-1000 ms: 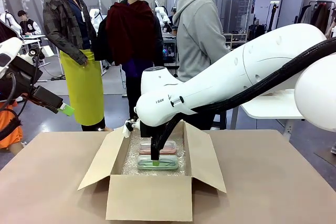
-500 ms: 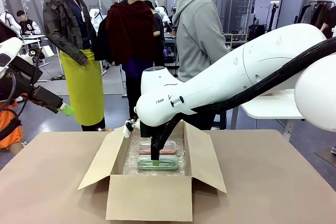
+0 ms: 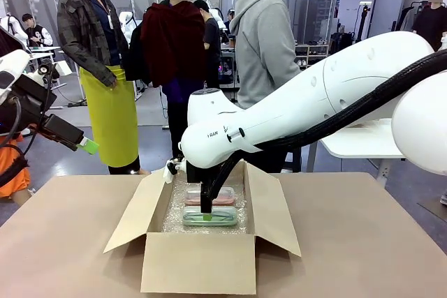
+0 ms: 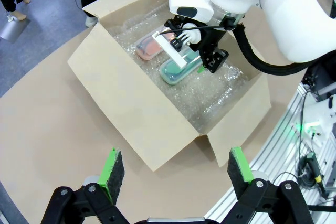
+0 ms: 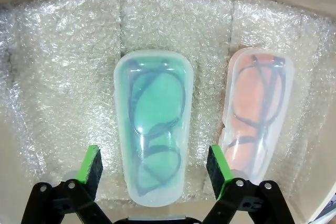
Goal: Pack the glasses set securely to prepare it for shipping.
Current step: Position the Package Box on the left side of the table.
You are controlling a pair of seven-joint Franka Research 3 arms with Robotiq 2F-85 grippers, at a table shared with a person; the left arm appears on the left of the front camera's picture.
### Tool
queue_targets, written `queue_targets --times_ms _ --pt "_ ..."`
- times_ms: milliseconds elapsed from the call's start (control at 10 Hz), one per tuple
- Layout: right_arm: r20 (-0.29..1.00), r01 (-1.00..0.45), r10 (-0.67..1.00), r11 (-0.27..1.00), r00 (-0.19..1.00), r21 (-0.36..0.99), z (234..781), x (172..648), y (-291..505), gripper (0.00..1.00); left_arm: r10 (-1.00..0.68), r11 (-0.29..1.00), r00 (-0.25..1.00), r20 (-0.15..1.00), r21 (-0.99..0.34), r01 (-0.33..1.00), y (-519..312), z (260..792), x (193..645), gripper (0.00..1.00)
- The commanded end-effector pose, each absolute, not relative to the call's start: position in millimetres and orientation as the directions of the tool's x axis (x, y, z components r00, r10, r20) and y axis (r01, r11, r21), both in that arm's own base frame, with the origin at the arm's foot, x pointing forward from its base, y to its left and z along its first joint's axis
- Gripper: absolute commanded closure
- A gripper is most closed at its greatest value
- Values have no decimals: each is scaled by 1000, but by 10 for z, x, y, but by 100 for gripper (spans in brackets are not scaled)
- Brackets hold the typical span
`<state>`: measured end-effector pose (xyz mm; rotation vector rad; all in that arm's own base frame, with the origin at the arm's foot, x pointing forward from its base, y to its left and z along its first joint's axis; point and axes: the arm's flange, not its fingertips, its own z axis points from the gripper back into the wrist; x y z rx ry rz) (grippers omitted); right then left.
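The table was a plain tan-brown surface, and on it stood an open cardboard box with its flaps folded outward. Bubble wrap lined the floor and walls of the box. Both pieces of the glasses set lay flat on that lining, side by side and lengthwise parallel. A narrow strip of wrap showed between the mint green case and the pale pink case. Dark frames showed through both see-through tops. In the front view the mint case lay nearer the robot and the pink one behind it.

The right gripper reached down into the box over the middle of the mint case. Its fingers were spread wider than the case, with a gap on each side, and held nothing. Whether the pad tips touched the wrap was unclear from this angle.

The left gripper hung high above the table on the robot's left, apart from the box. Its green pads were spread wide and held nothing.

Beyond the far edge stood a person in a grey hoodie. Behind lay a grey floor, and a white side table stood to the right.
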<state>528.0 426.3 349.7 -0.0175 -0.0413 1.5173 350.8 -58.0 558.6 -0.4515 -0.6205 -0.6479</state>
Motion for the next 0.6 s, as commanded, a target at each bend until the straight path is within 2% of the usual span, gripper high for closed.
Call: queue_targets --times_ms 0,100,300,500 --pt "16 -998 998 53 53 -37 3497 5280 4263 3 -407 703 622 669 -206 681 -568 5592 3514 0" --pt "85 -998 994 70 70 -1 3778 5232 4150 0 -407 703 622 669 -206 681 -568 5592 3514 0" --pt "93 -986 983 161 156 -43 4135 5108 3930 0 -407 703 622 669 -206 681 -568 5592 3514 0" --pt "201 -965 950 256 241 -52 4479 4944 3485 0 -407 703 622 669 -206 681 -568 5592 3514 0"
